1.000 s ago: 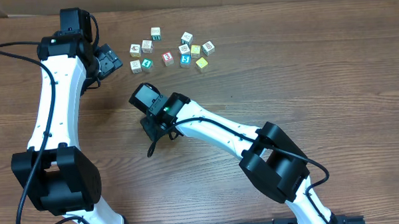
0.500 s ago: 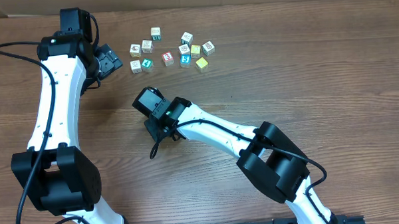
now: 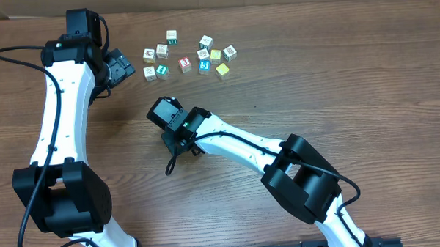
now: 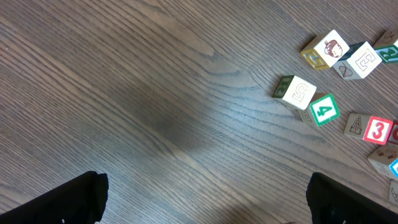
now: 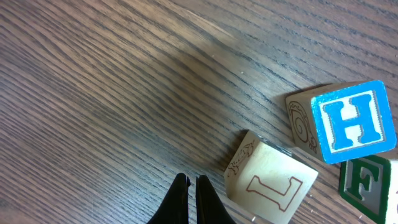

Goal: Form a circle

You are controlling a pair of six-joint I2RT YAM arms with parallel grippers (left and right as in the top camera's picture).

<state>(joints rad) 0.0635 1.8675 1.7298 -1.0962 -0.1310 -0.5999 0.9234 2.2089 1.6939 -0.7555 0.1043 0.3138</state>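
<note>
Lying near the closed right claw (image 5: 191, 186) — three cubes: H (image 5: 353, 124), L (image 5: 273, 183), F (image 5: 367, 186).

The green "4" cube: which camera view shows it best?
The left wrist view: the digit on the green "4" cube is readable. Overhead it is a tiny greenish square; the right wrist view misses it.

You have two arms over the bench (image 3: 351, 82): one left arm (image 3: 58, 122) and one right arm (image 3: 235, 141). From overhead you can count twelve small loose cubes (image 3: 185, 64) near the bench's far edge. Your right wrist view shows three cubes up close: one blue H cube (image 5: 353, 121), one pale L cube (image 5: 273, 183) and one green F cube (image 5: 367, 186).
</note>
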